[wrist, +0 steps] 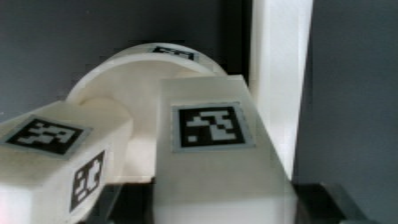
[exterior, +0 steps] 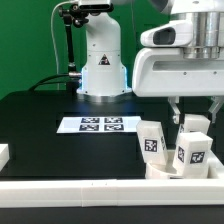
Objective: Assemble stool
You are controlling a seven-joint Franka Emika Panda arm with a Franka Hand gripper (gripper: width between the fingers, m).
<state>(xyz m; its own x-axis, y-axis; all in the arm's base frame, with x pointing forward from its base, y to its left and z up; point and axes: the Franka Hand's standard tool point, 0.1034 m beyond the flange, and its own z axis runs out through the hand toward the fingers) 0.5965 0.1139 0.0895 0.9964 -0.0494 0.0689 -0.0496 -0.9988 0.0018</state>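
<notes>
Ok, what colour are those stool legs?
White legs, each visible one carrying a black-and-white square tag; clearest in the wrist view.

Bright, even light washes out the white leg (wrist: 217, 165); wrist view blurred.

Three legs (exterior: 150, 141), one seat (exterior: 158, 170), one marker board (exterior: 98, 125), one gripper (exterior: 196, 112), one arm (exterior: 100, 55), one table (exterior: 40, 120), one front rail (exterior: 80, 190).

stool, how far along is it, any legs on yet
Done: the near leg and the side leg stand fitted in the seat. In hand: the claw is shut on the third leg. Left: fitting the third leg to the seat.
</notes>
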